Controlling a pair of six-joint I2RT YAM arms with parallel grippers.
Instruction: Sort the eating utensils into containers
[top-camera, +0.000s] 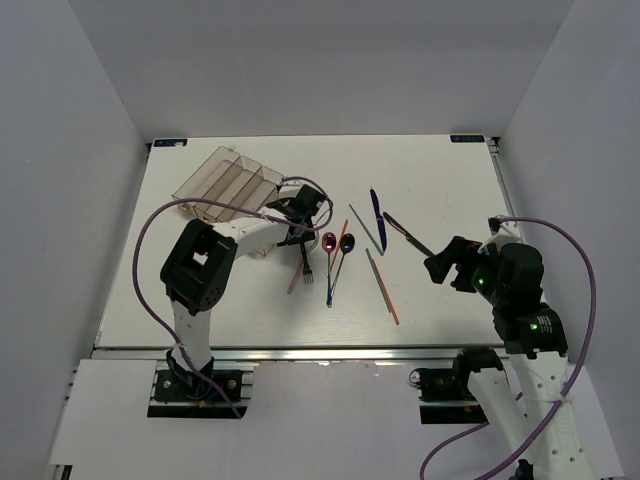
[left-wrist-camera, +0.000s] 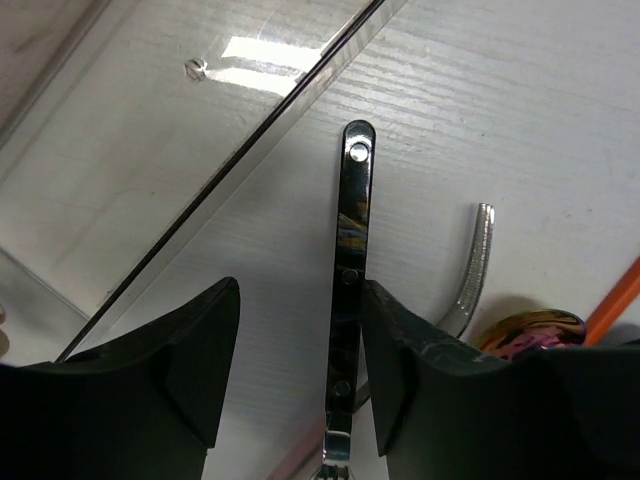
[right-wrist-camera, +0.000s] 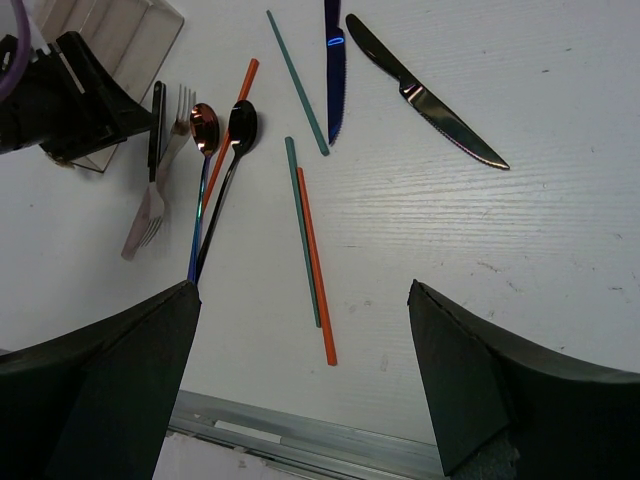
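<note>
Reaching down just beside the clear tray (left-wrist-camera: 150, 150), the left pincer (left-wrist-camera: 300, 292) is partly open around the handle of the dark fork (left-wrist-camera: 352, 220) on the surface (left-wrist-camera: 520, 120). One finger (left-wrist-camera: 395, 360) touches the handle; the other stands apart. The right pincer (right-wrist-camera: 302, 292) is wide open to the right of the orange and green chopsticks (right-wrist-camera: 313, 255).

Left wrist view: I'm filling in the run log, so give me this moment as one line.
left fingers: open, astride dark fork handle | right fingers: open, holding nothing | other utensils: on table
</note>
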